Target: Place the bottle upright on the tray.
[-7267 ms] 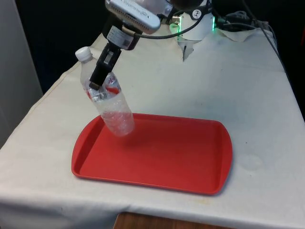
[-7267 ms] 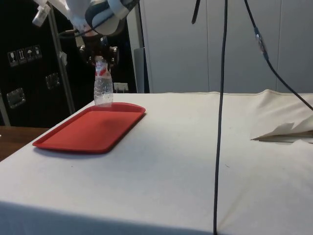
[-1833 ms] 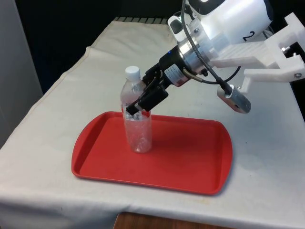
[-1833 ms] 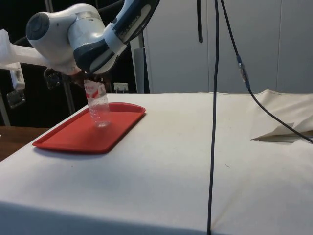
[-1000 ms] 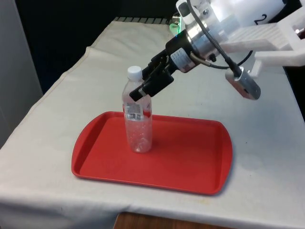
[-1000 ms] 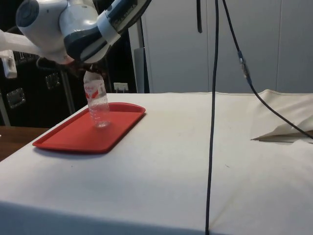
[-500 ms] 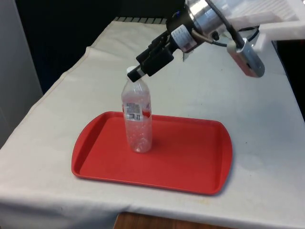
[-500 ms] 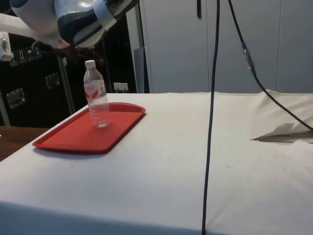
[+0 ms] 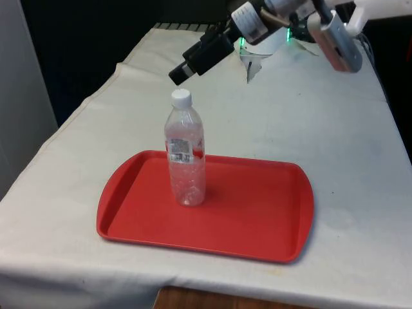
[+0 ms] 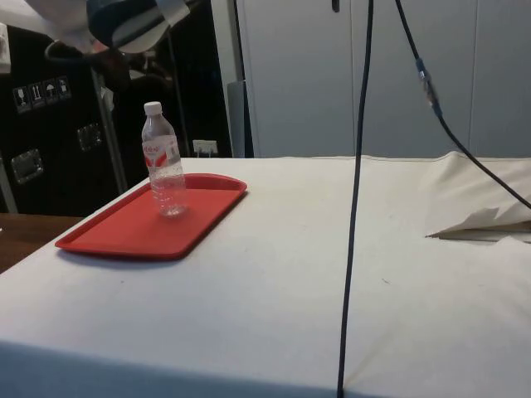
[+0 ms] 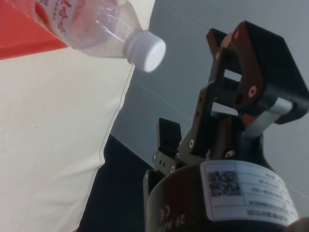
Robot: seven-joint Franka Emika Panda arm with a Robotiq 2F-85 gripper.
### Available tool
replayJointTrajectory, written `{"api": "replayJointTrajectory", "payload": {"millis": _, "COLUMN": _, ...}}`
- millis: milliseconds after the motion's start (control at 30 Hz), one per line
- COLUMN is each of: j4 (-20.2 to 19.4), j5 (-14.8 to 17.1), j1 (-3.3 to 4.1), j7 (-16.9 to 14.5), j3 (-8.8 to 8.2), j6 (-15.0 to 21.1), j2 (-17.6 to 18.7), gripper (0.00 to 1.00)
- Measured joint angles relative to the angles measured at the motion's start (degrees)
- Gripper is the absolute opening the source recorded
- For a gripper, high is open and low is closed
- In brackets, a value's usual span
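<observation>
no readable words, bottle [image 9: 185, 151] label red-marked with barcode, lettering too small to read

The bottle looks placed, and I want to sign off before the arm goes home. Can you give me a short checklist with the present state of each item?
1. Bottle standing upright, white cap on top: ok.
2. Bottle's base inside the red tray, away from its rim: ok.
3. Hand clear of the bottle, with open space between it and the cap: ok.
4. Hand holding nothing, fingers apart in the wrist view: ok.
5. Tray flat on the white cloth, fully on the table: ok.
6. Bottle steady rather than wobbling: cannot tell from one moment.
</observation>
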Motion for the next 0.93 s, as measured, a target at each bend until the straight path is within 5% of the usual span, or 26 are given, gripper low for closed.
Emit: {"api": "replayJointTrajectory", "payload": {"millis": 933, "j4": 6.6, "j5": 0.0, "j1": 0.06, "j7": -4.0, "j3": 1.2, "j6": -7.7, "j2": -2.1, "gripper": 1.0}}
